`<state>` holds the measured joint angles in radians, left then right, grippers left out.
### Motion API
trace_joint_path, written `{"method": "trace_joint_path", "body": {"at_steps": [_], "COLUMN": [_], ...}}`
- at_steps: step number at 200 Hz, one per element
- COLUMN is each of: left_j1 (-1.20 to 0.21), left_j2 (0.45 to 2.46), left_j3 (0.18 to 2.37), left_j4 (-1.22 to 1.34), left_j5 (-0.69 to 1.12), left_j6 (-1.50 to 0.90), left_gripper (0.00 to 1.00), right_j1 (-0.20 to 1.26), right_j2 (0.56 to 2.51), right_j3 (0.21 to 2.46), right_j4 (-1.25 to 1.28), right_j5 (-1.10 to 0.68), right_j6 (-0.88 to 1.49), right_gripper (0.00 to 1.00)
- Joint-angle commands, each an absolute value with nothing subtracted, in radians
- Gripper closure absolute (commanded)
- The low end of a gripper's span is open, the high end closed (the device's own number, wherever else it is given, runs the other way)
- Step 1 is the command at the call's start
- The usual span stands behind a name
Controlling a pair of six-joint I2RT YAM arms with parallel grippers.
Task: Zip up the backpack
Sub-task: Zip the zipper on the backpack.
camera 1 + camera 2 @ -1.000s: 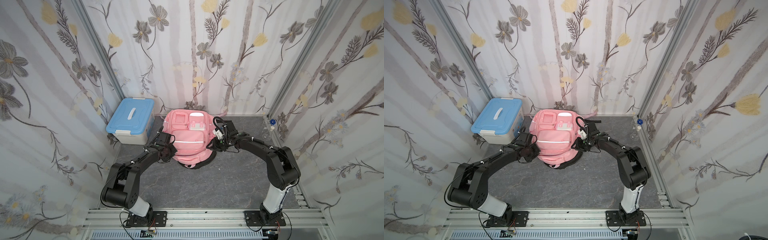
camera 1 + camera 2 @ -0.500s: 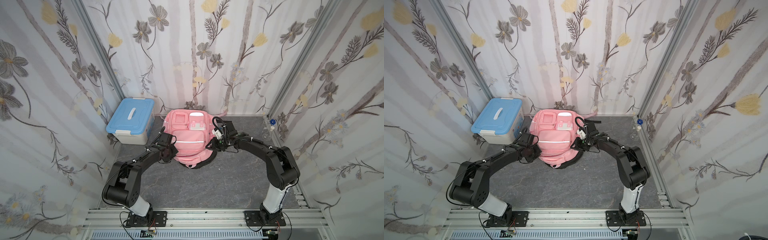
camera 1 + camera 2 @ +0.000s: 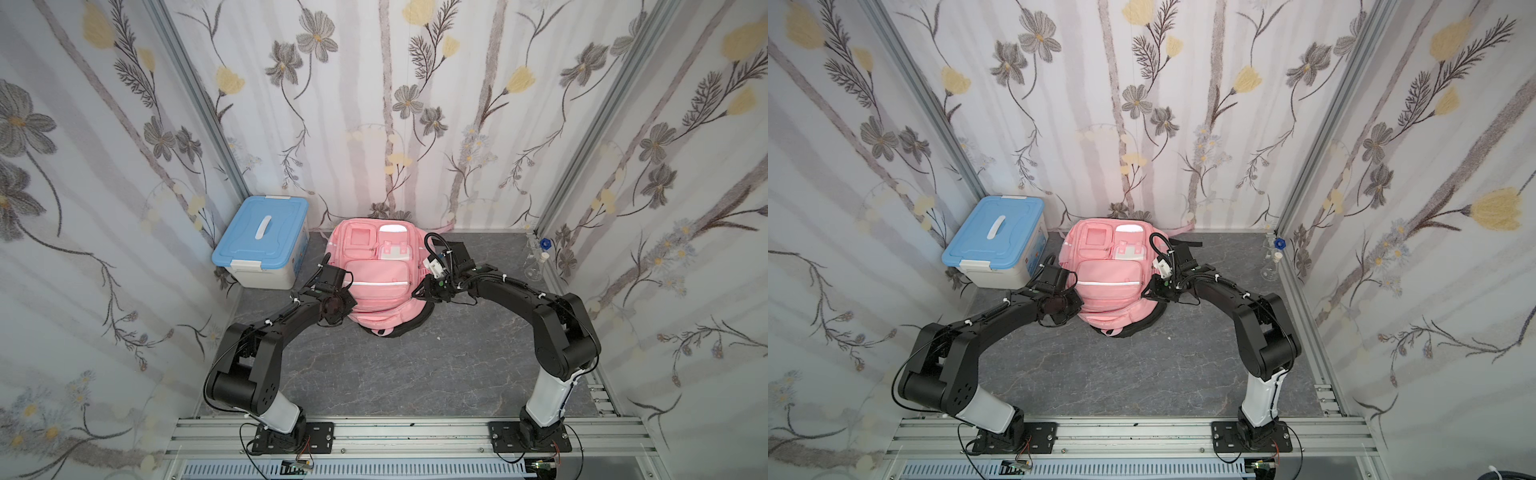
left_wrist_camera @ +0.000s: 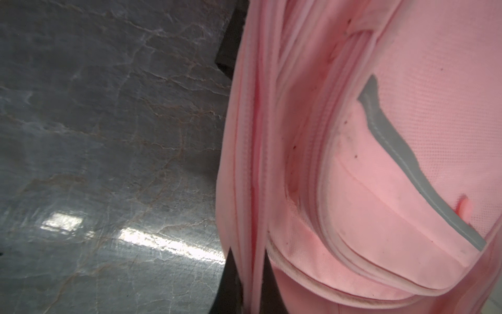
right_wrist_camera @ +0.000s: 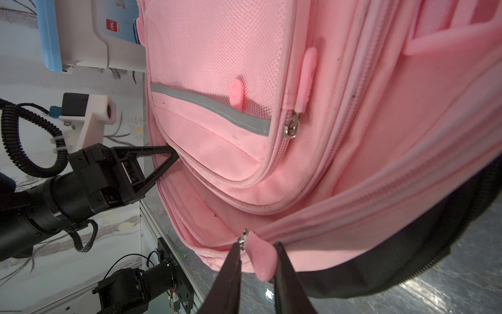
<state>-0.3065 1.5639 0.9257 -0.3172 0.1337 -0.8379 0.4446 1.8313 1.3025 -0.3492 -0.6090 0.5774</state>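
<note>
While the left gripper (image 5: 173, 159) stays clamped on the side seam of the backpack (image 3: 376, 276), which lies on the table (image 3: 415, 365) against the rear wall, the right gripper (image 5: 259, 247) has narrowed its jaws onto the zipper pull (image 5: 262, 265), touching both sides. Traction along the open track can probably begin.

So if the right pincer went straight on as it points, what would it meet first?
The soft pink zipper pull tab, sitting between the tips of the right pincer; likely the pink fabric backpack right behind.
</note>
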Motion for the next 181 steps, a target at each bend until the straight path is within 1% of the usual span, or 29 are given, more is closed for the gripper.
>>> {"method": "trace_joint_path", "body": {"at_steps": [1, 12, 26, 37, 53, 64, 78, 91, 116, 126, 131, 138, 143, 148, 162, 164, 166, 171, 181], "left_j1": [-0.309, -0.309, -0.31, -0.308, -0.305, -0.303, -0.298, -0.296, -0.295, -0.295, -0.296, -0.295, -0.295, -0.295, -0.295, -0.295, -0.296, -0.295, -0.295], "left_j2": [1.565, 1.573, 1.585, 1.59, 1.591, 1.594, 1.603, 1.61, 1.618, 1.615, 1.614, 1.611, 1.608, 1.604, 1.591, 1.589, 1.587, 1.58, 1.567], "left_j3": [0.94, 0.946, 0.953, 0.961, 0.962, 0.957, 0.952, 0.947, 0.947, 0.948, 0.948, 0.949, 0.949, 0.949, 0.948, 0.949, 0.949, 0.947, 0.942], "left_j4": [-0.332, -0.334, -0.34, -0.352, -0.353, -0.344, -0.334, -0.322, -0.312, -0.311, -0.312, -0.315, -0.318, -0.322, -0.342, -0.345, -0.348, -0.352, -0.355], "left_j5": [0.129, 0.133, 0.134, 0.126, 0.123, 0.125, 0.133, 0.141, 0.149, 0.15, 0.15, 0.151, 0.149, 0.147, 0.134, 0.132, 0.129, 0.125, 0.115], "left_j6": [-0.845, -0.845, -0.844, -0.844, -0.841, -0.839, -0.839, -0.842, -0.844, -0.842, -0.842, -0.841, -0.841, -0.842, -0.844, -0.844, -0.844, -0.843, -0.841], "left_gripper": [0.76, 0.72, 0.57, 0.49, 0.48, 0.54, 0.67, 0.76, 0.9, 0.97, 0.99, 0.99, 0.96, 0.89, 0.52, 0.43, 0.37, 0.29, 0.18], "right_j1": [0.445, 0.445, 0.444, 0.442, 0.442, 0.443, 0.442, 0.439, 0.435, 0.436, 0.433, 0.433, 0.433, 0.432, 0.428, 0.428, 0.427, 0.425, 0.424], "right_j2": [1.825, 1.823, 1.824, 1.825, 1.822, 1.821, 1.822, 1.82, 1.822, 1.825, 1.828, 1.83, 1.83, 1.828, 1.813, 1.811, 1.809, 1.804, 1.793], "right_j3": [1.319, 1.319, 1.322, 1.321, 1.313, 1.312, 1.312, 1.31, 1.298, 1.296, 1.297, 1.296, 1.295, 1.294, 1.283, 1.284, 1.284, 1.284, 1.284], "right_j4": [-0.38, -0.386, -0.394, -0.391, -0.365, -0.358, -0.35, -0.351, -0.326, -0.318, -0.315, -0.311, -0.309, -0.304, -0.286, -0.286, -0.287, -0.288, -0.285], "right_j5": [-0.616, -0.602, -0.589, -0.582, -0.578, -0.569, -0.554, -0.532, -0.516, -0.514, -0.512, -0.512, -0.51, -0.509, -0.506, -0.506, -0.506, -0.505, -0.499], "right_j6": [0.551, 0.548, 0.545, 0.549, 0.56, 0.564, 0.565, 0.565, 0.574, 0.577, 0.58, 0.585, 0.587, 0.591, 0.601, 0.603, 0.604, 0.605, 0.605], "right_gripper": [0.75, 0.74, 0.71, 0.69, 0.68, 0.68, 0.68, 0.68, 0.69, 0.69, 0.69, 0.69, 0.68, 0.68, 0.65, 0.64, 0.64, 0.62, 0.6]}}
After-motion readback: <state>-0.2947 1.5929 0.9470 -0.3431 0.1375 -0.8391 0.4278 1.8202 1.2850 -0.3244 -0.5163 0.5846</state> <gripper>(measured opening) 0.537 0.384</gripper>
